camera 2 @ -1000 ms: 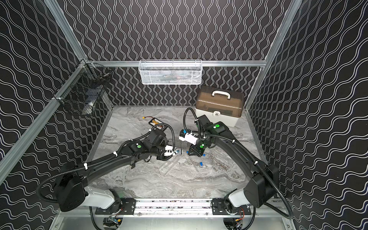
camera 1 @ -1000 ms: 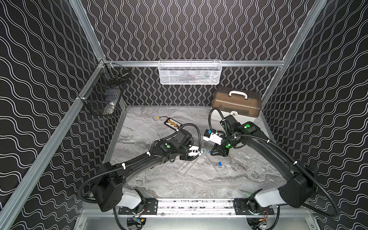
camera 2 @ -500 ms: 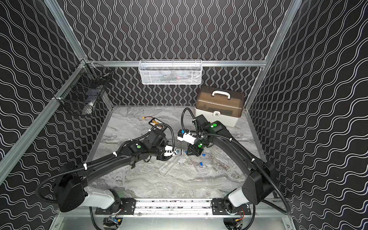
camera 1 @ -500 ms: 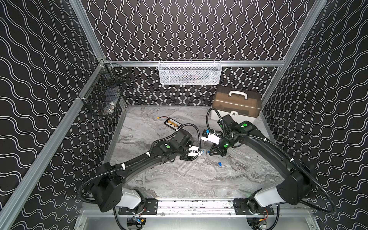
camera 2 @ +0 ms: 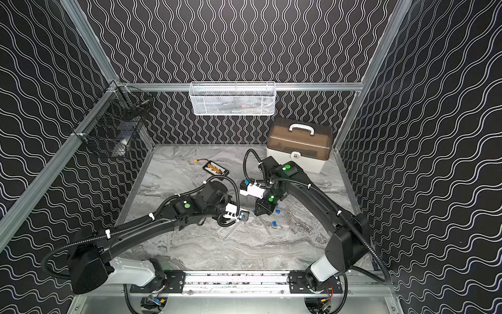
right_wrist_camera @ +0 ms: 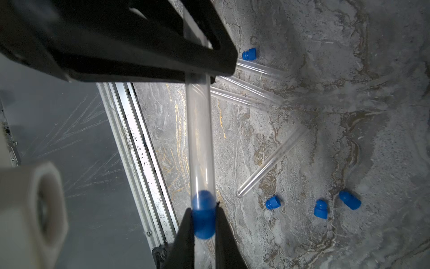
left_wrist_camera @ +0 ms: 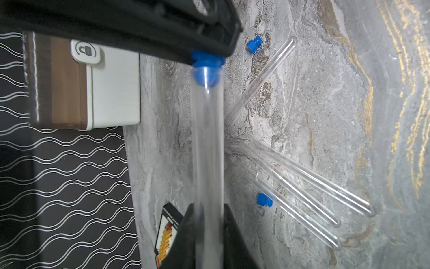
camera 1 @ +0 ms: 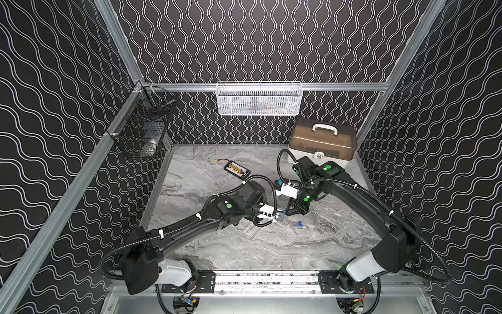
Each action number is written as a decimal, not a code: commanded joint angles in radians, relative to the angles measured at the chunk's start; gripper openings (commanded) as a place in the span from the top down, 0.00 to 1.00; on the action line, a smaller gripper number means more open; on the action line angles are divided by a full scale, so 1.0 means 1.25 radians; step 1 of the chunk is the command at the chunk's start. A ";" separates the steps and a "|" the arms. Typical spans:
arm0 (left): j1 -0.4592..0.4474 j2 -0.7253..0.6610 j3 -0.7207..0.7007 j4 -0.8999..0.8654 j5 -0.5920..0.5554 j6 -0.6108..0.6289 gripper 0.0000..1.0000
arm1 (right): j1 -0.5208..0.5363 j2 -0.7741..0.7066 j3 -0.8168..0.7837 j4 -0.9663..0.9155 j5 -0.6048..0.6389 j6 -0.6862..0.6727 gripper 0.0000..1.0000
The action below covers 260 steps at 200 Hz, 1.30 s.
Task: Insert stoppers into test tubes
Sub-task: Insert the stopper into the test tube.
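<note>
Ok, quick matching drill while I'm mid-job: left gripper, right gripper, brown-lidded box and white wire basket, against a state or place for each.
Things:
1. left gripper
2. right gripper
3. brown-lidded box
4. white wire basket

States or places:
A. hangs up at the back
B. shut on a blue stopper
C. stands in the far right corner
D. shut on a clear tube

Pairs: 1-D, 2-B, 3-C, 4-A
</note>
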 commanded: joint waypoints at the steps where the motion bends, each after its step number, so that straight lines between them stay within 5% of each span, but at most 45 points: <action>1: -0.025 -0.015 0.008 0.046 0.107 0.061 1.00 | 0.001 -0.002 0.011 0.122 -0.029 -0.009 0.91; 124: -0.046 -0.044 -0.010 0.094 0.242 -0.058 1.00 | 0.001 -0.090 -0.091 0.382 -0.152 0.033 0.96; 163: -0.044 -0.032 -0.018 0.084 0.218 -0.047 1.00 | 0.002 -0.129 -0.121 0.395 -0.176 0.010 0.94; 176: -0.044 -0.027 -0.021 0.076 0.183 -0.038 1.00 | 0.001 -0.147 -0.131 0.379 -0.162 0.002 0.84; 224: 0.001 -0.016 -0.039 0.031 0.095 -0.052 1.00 | -0.037 -0.255 -0.177 0.258 -0.098 0.029 0.24; 260: 0.049 -0.017 -0.037 -0.001 0.145 -0.128 1.00 | -0.147 -0.366 -0.238 0.348 -0.110 0.234 0.22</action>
